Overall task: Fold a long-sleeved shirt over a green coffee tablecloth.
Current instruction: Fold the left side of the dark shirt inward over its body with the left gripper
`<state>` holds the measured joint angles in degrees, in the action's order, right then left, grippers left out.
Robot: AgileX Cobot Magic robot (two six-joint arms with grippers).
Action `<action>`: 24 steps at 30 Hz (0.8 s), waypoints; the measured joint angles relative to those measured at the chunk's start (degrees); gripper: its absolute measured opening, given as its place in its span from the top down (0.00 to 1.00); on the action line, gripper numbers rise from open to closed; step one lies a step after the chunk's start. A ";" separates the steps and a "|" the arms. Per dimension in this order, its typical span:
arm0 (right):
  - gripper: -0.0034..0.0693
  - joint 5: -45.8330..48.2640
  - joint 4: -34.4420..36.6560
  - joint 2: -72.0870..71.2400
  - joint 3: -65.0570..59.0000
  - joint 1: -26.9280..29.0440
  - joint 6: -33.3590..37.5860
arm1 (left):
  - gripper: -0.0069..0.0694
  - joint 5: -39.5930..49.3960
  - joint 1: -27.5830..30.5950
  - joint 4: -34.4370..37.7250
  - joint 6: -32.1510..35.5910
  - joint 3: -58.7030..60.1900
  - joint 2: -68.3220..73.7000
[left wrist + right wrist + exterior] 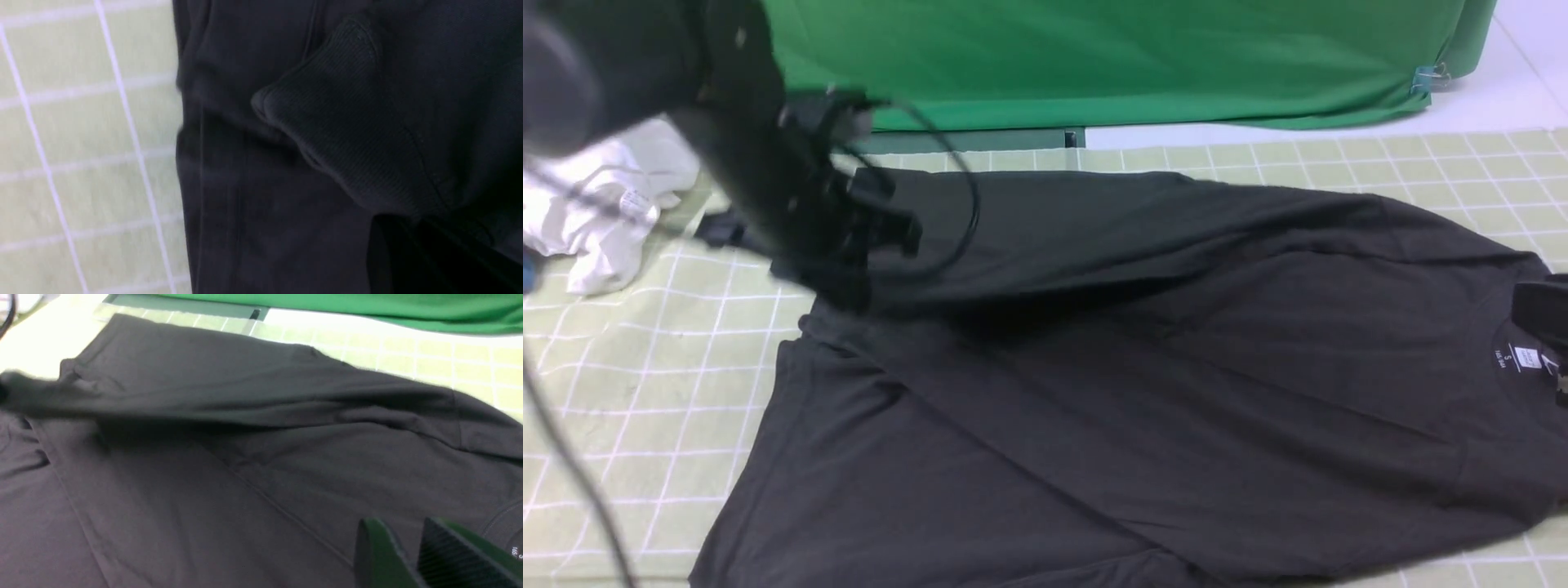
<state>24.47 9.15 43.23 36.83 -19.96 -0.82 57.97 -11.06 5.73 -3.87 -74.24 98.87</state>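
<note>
The black long-sleeved shirt lies spread on the green coffee tablecloth, with its white neck label at the right. One sleeve is stretched across the body toward the left. My left gripper is shut on that sleeve's ribbed cuff, which sticks out of the dark jaws of the left gripper. My right gripper hovers well above the shirt near the collar, its green fingers a little apart with nothing between them. It shows at the right edge as the right gripper.
A crumpled white garment lies at the back left on the cloth. The bright green backdrop hangs along the far edge. Black cables loop from the left arm over the shirt's far side.
</note>
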 joint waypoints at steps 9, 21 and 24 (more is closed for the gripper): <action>0.71 -0.92 -0.10 0.00 0.00 0.00 0.19 | 0.87 -5.69 -2.61 -1.39 -3.66 12.85 -7.76; 0.70 -1.04 -0.10 0.00 0.00 0.00 0.19 | 0.63 1.45 -2.79 -5.73 -4.33 14.72 -7.32; 0.69 -1.04 -0.10 0.00 0.00 0.00 -0.19 | 0.47 3.94 -2.79 -9.02 -6.59 17.05 -7.42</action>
<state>23.43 9.05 43.23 36.83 -19.96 -1.01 61.91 -13.85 -3.30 -10.46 -57.19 91.45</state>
